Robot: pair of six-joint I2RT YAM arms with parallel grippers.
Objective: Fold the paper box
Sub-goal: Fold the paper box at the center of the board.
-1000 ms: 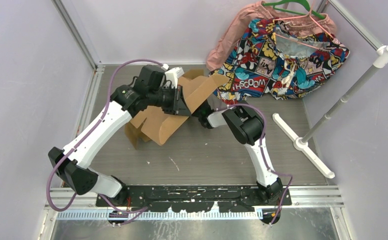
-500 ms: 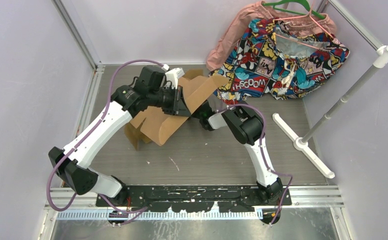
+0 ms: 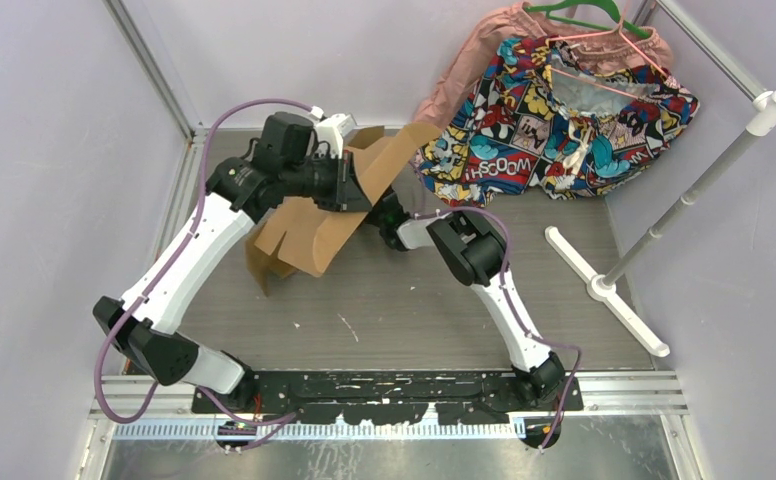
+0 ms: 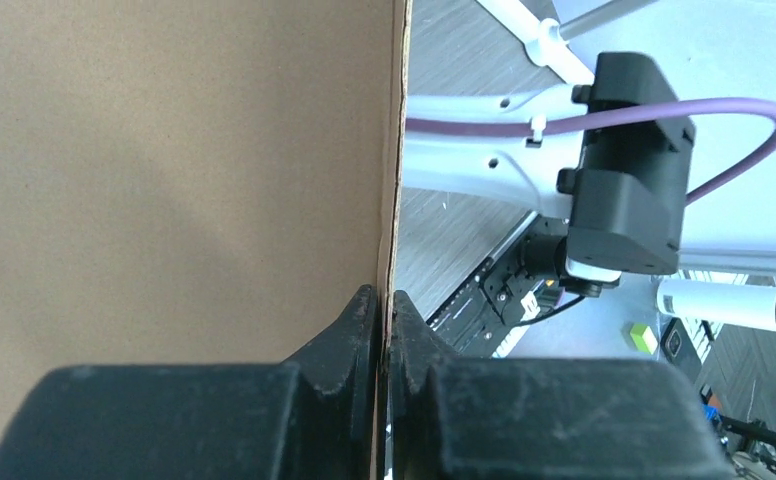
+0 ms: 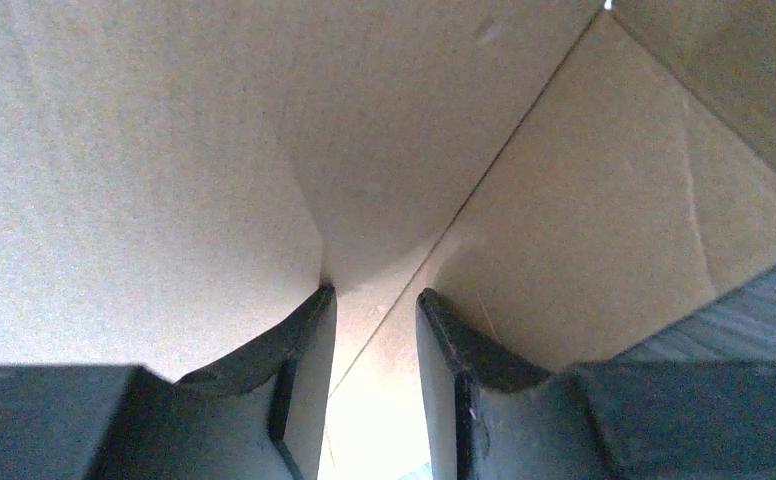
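The paper box [image 3: 309,235] is a brown cardboard sheet with flaps, held tilted up off the table at the back left. My left gripper [image 3: 352,188] is shut on one panel's edge; in the left wrist view the jaws [image 4: 385,300] pinch the thin cardboard edge [image 4: 164,150]. My right arm [image 3: 464,245] reaches under the raised sheet, where its fingers are hidden from above. In the right wrist view my right gripper [image 5: 374,300] is open, its tips against the cardboard underside [image 5: 564,200] near a crease, with nothing between them.
A comic-print cloth [image 3: 564,110] and a pink cloth on a green hanger [image 3: 574,12] lie at the back right. A white rack pole [image 3: 699,190] with its foot [image 3: 604,290] stands at the right. Walls close in the left and the back.
My left gripper has moved left and back with the cardboard, which is now lifted steeper. My right arm has followed to the left under the sheet.
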